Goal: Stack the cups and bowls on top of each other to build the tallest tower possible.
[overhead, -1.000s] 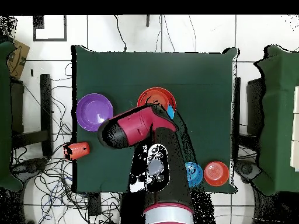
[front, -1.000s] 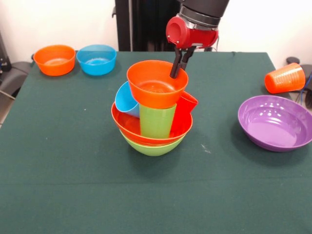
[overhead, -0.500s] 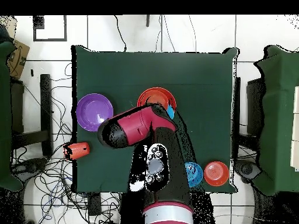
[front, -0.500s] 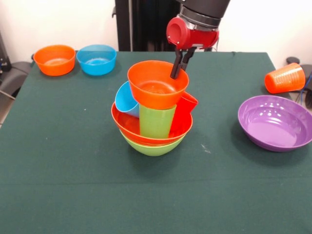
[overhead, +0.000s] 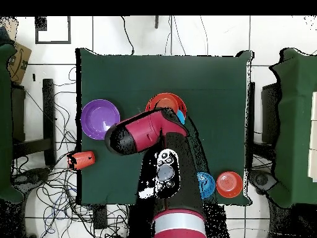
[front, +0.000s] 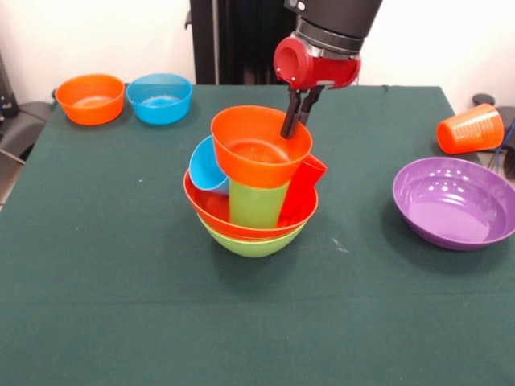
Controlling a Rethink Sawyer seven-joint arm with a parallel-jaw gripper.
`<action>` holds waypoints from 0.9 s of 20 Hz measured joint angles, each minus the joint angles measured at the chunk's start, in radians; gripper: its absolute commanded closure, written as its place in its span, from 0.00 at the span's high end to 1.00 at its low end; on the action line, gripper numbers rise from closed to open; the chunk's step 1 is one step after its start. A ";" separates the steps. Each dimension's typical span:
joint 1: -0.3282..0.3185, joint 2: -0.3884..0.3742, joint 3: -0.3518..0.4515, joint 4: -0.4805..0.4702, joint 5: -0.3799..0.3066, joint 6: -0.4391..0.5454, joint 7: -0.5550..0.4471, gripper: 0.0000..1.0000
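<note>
- Where my jaws (front: 290,122) pinch its far rim, I see the small orange bowl (front: 259,146) tilted atop the tower (front: 253,189).
- Tower stands mid-desk (front: 121,265); purple bowl (front: 455,203) lies apart.

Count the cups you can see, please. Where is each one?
4. The blue cup, green cup and red cup stand in the tower, under its top orange bowl. The orange cup lies at the table's edge.
</note>
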 measured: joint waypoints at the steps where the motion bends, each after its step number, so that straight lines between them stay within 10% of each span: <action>1: 0.000 0.003 0.000 -0.002 0.000 -0.002 0.000 0.00; 18: 0.000 0.011 -0.001 -0.004 0.002 -0.011 0.000 0.00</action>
